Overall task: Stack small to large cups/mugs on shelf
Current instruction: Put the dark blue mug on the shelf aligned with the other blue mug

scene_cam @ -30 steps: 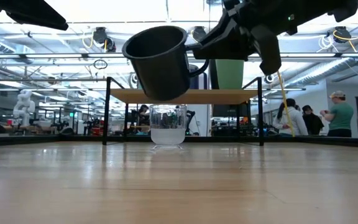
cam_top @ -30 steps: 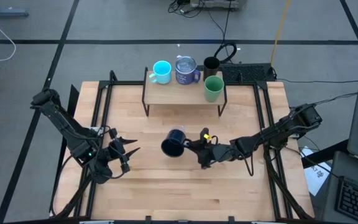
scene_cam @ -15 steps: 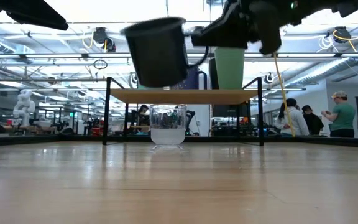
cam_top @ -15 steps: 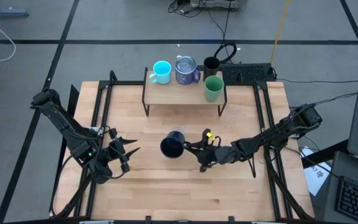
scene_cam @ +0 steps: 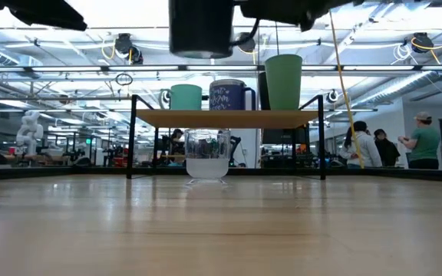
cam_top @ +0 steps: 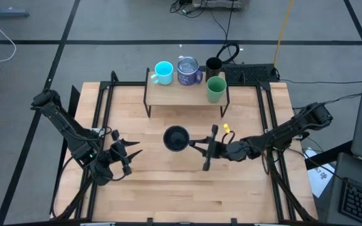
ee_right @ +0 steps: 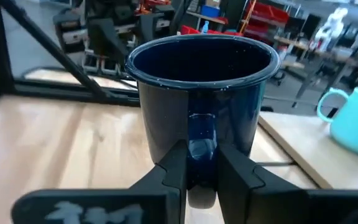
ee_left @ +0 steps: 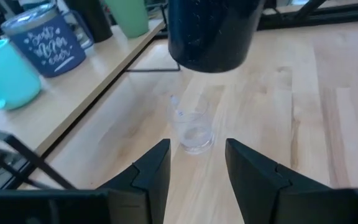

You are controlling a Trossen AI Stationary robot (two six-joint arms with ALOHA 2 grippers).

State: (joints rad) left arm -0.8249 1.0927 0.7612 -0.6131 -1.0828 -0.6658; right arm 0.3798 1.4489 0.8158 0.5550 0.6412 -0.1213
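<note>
My right gripper [cam_top: 195, 144] is shut on the dark handled mug [cam_top: 176, 138], held high over the table's middle, above shelf height in the low view [scene_cam: 200, 27]. The light-wood shelf [cam_top: 184, 97] carries the cyan mug [cam_top: 163, 72], the blue-purple mug [cam_top: 188, 71], the green cup [cam_top: 216, 89] and, behind it, the black tumbler [cam_top: 213, 64]. The small clear glass [ee_left: 194, 130] stands on the table below the mug, near the shelf's front [scene_cam: 206, 157]. My left gripper [cam_top: 132, 149] is open and empty at the left. My right gripper pinches the mug's handle [ee_right: 201, 140] between its two fingers. The fingers come level from the table's right side. The mug is upright, mouth up, lifted clear of the table and of the glass below it.
Black metal rails [cam_top: 102, 119] run along the table's left and right sides. Cables and a dark box [cam_top: 250, 72] lie behind the shelf. People stand in the room beyond the table [scene_cam: 420, 142]. Bare wood lies toward the near edge [cam_top: 181, 194].
My right gripper has risen and rolled, and has gone a little toward the table's far edge. The dark mug, tilted on its side a second ago, now stands upright in the hold and sits higher, above the level of the shelf top.
</note>
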